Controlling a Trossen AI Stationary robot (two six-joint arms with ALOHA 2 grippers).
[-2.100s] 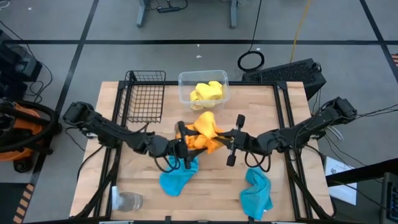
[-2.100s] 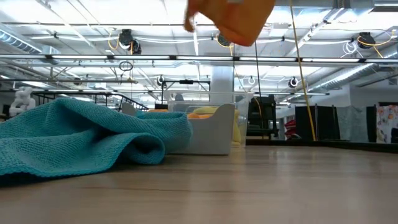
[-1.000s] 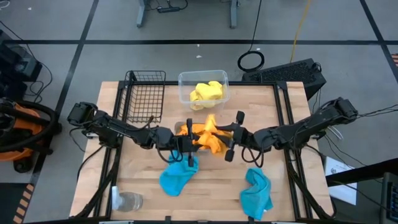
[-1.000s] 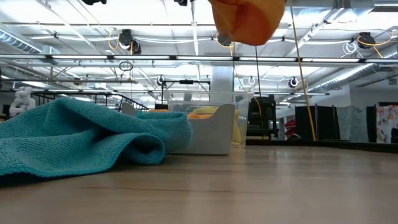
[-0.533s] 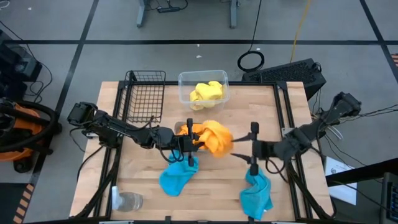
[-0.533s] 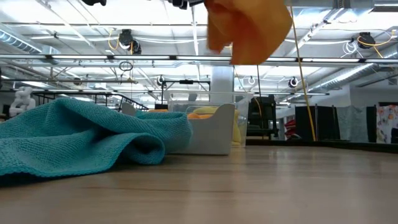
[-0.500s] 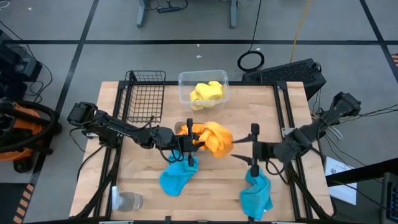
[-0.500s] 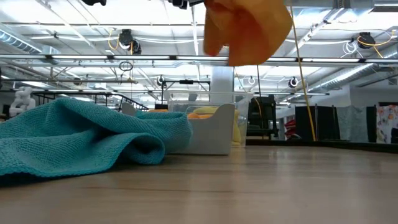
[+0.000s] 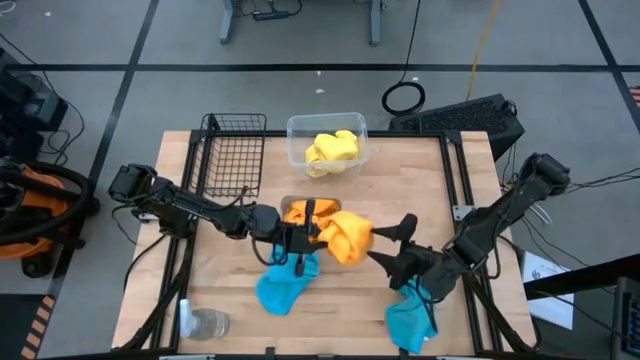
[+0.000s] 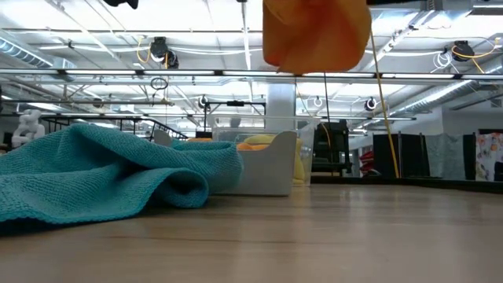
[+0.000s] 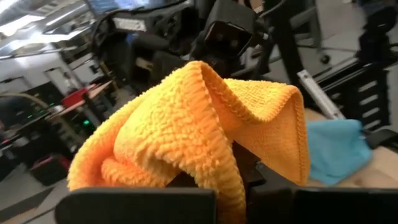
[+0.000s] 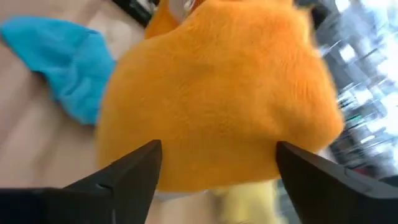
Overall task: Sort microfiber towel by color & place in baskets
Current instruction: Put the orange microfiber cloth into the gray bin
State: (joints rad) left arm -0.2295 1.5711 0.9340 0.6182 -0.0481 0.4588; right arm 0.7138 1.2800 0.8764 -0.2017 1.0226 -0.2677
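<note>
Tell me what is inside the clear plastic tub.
The clear plastic tub holds a crumpled yellow towel. Whatever lies beneath that towel is covered and cannot be seen.

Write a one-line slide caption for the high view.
Left gripper holds an orange towel above the table while the open right gripper reaches to the towel's right edge.

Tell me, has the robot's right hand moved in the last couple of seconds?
Yes. In the high view the right hand has let go of the orange towel and pulled back from the tub, toward the blue towel at the table's near right.
</note>
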